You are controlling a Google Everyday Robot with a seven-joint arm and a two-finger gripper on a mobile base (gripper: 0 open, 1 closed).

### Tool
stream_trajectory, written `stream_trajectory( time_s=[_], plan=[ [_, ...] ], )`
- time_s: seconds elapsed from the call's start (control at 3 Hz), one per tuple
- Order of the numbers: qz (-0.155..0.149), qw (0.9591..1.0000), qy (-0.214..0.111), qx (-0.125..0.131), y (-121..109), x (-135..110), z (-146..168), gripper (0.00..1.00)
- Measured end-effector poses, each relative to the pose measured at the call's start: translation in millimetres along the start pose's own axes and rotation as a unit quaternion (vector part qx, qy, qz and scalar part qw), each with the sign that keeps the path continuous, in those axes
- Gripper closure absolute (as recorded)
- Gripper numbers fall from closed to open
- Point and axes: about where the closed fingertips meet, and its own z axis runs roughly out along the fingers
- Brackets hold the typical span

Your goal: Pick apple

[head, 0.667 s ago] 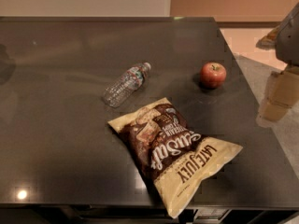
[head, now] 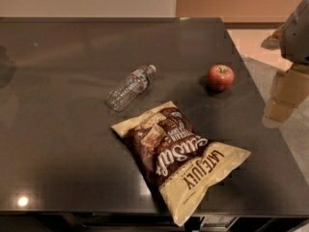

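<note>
Nearest, a chip bag [head: 181,156] lies on the dark table [head: 63,144]. Beyond it are a plastic bottle [head: 129,88] (on its side) and, further right, the apple [head: 220,77], touching nothing. The gripper [head: 282,99] hangs past the table's right edge, apart from the apple; it is wide open.

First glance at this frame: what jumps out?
The big brown-and-cream chip bag, lying flat near the front edge of the dark table, grabs the eye first. Behind it to the right sits the small red apple, stem up; a clear plastic bottle lies on its side left of it. The hand hangs past the table's right edge, apart from the apple.
</note>
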Motion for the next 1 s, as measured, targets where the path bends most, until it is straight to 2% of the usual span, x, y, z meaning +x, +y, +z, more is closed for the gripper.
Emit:
stream_trajectory(
  time_s=[0.33,1.0],
  plan=[
    [0.003,1.0000,-0.005,-0.002,-24.2,-5.5,12.2,0.00],
    [0.008,0.9989,-0.046,-0.001,-83.4,-16.3,54.0,0.00]
  ],
)
